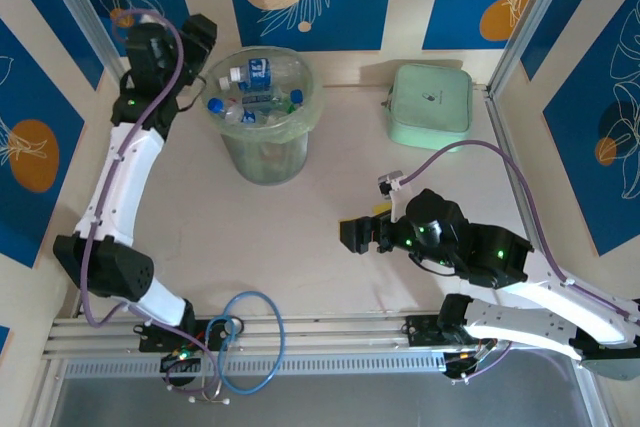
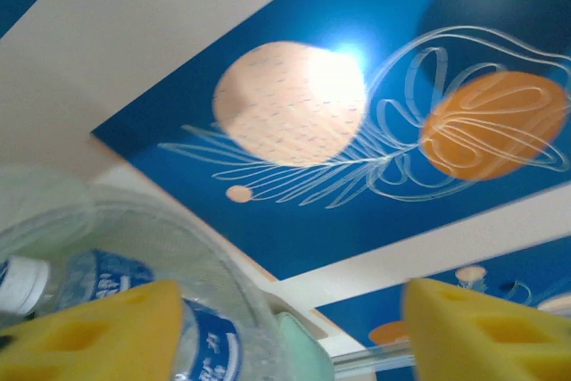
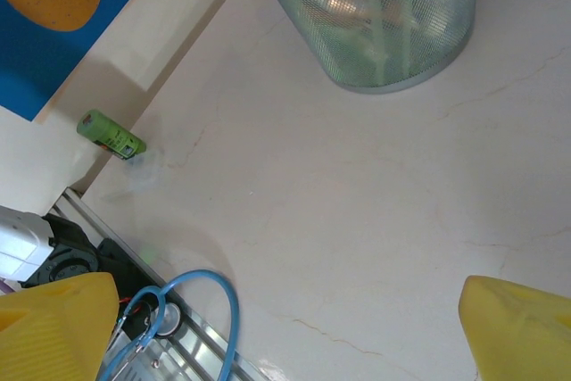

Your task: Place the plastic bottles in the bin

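Note:
The bin (image 1: pixel 262 117) stands at the back left of the table, a pale green translucent bucket holding several plastic bottles (image 1: pixel 250 75) with blue labels. My left gripper (image 1: pixel 205 50) hangs open at the bin's left rim. In the left wrist view its yellow pads (image 2: pixel 89 332) stand apart around empty air (image 2: pixel 290 314), with two blue-labelled bottles (image 2: pixel 210 345) lying in the bin (image 2: pixel 134 220) behind the left pad. My right gripper (image 1: pixel 352 235) is open well above the table's right middle, nothing between its fingers (image 3: pixel 285 327). It looks toward the bin (image 3: pixel 384 24).
A mint green square case (image 1: pixel 430 107) lies at the back right. A small green bottle-like thing (image 3: pixel 111 134) lies at the foot of the left wall. A blue cable loop (image 1: pixel 250 342) hangs over the front rail.

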Tool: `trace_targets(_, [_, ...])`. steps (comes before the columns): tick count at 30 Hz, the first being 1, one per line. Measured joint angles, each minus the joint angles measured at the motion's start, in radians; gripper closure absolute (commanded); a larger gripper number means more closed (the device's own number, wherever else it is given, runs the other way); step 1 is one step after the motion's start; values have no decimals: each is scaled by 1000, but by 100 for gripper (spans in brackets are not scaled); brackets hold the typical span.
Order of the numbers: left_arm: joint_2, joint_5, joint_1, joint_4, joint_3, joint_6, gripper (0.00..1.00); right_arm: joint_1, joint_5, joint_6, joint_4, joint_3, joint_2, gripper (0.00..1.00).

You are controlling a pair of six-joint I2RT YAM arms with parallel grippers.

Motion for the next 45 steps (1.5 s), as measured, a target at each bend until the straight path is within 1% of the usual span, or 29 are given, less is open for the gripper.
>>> trace_targets(1, [16,19,0,-28,68,27,55,-2,-2,0,3,0,0,3])
trace_targets(2, [36,45,0,-41,129,49,60,-5,-4,0,6,0,0,4])
trace_targets(4, [109,117,-6,-48,277,80,65,-12,-8,0,12,0,2,5])
trace_targets(6, [183,178,-21,-48,373,102,71,-16,-11,0,17,0,7,5])
trace_targets(8, [262,223,-45,-54,439,121,76,-18,-16,0,25,-3,14,6])
trace_targets(11, [378,272,-92,-77,485,137,77,-20,-21,1,32,-13,15,6])
trace_targets(15, [495,312,-131,-131,485,141,77,-21,-22,1,28,-13,13,6])
trace_targets(18, [533,328,-148,-163,484,145,77,-22,-22,1,28,-13,13,6])
trace_targets(22, [532,328,-151,-172,485,166,79,-24,-22,1,28,-13,13,7])
trace_targets(26, [530,294,-152,-185,471,181,80,-26,-22,1,28,-13,14,7])
trace_targets(32, [473,253,-162,-156,356,194,81,-26,-22,1,23,-13,13,7])
trace_targets(37, [421,252,-164,-111,262,188,81,-26,-22,1,11,-13,5,7])
trace_targets(40, [414,252,-165,-105,250,179,78,-26,-22,1,7,-13,-8,7])
trace_targets(45, [414,250,-164,-116,284,159,69,-26,-22,1,5,-13,-18,7])
